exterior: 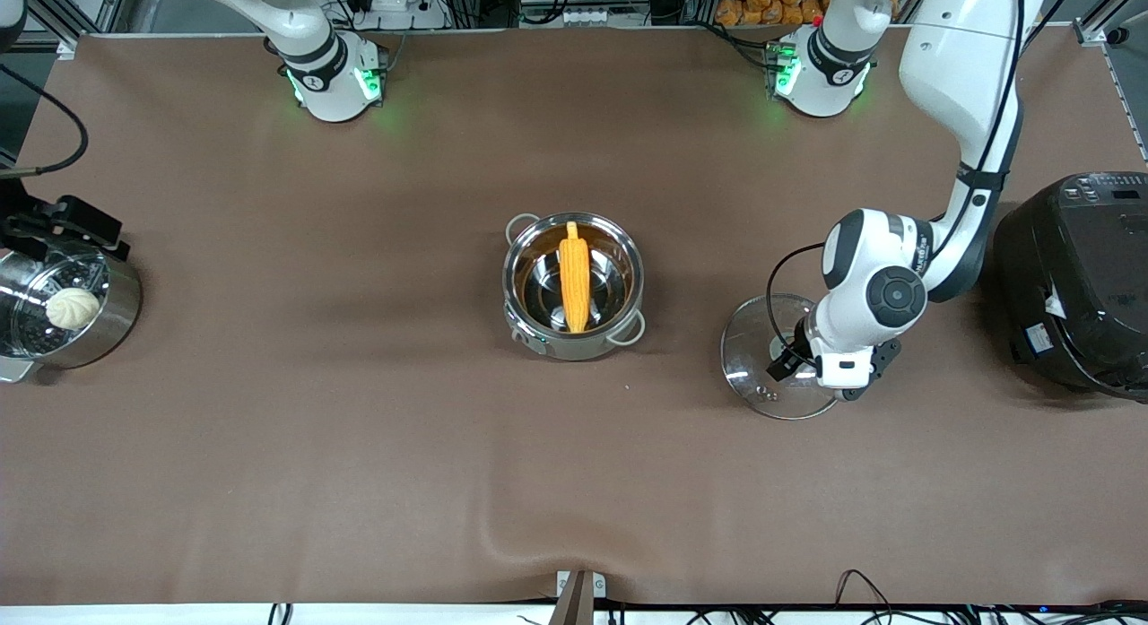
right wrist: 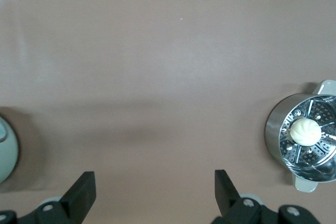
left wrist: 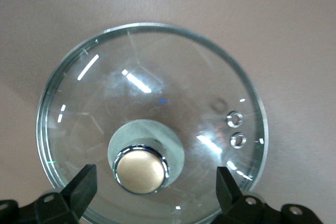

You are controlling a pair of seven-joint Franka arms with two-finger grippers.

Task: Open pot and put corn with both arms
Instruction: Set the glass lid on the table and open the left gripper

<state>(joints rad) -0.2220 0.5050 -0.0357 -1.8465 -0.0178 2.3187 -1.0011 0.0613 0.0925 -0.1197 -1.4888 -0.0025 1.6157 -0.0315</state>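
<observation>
At table centre: the pot [exterior: 574, 284] stands uncovered, round and shiny, with one loop handle toward the robots' bases and one toward the front camera.
Corn: the corn [exterior: 574, 275] lies inside the pot, its length running from the camera side toward the bases, pointed tip toward the bases, resting against the rim there.
Lid: the glass lid [exterior: 778, 356] lies flat on the brown table [exterior: 359, 446], well apart from the pot, toward the left arm's end and a little nearer the front camera than the pot.
Lid detail: in the left wrist view the lid [left wrist: 152, 119] shows a metal knob [left wrist: 140, 169] at its middle and two small vent holes near the rim.
Left gripper: the left gripper [exterior: 789, 360] is low over the lid; its fingers [left wrist: 79, 187] are spread wide on either side of the knob and do not touch it, so it holds nothing.
Right gripper: the right gripper [right wrist: 155, 192] is at the edge of the front view; its wrist view shows the fingers [right wrist: 79, 195] parted, with bare table between them, holding nothing.
Steamer: a steel steamer pot [exterior: 67, 307] with a white bun [exterior: 72, 308] in it stands at the right arm's end of the table.
Rice cooker: a large black rice cooker [exterior: 1076, 280] sits at the left arm's end, just beside the left arm.
</observation>
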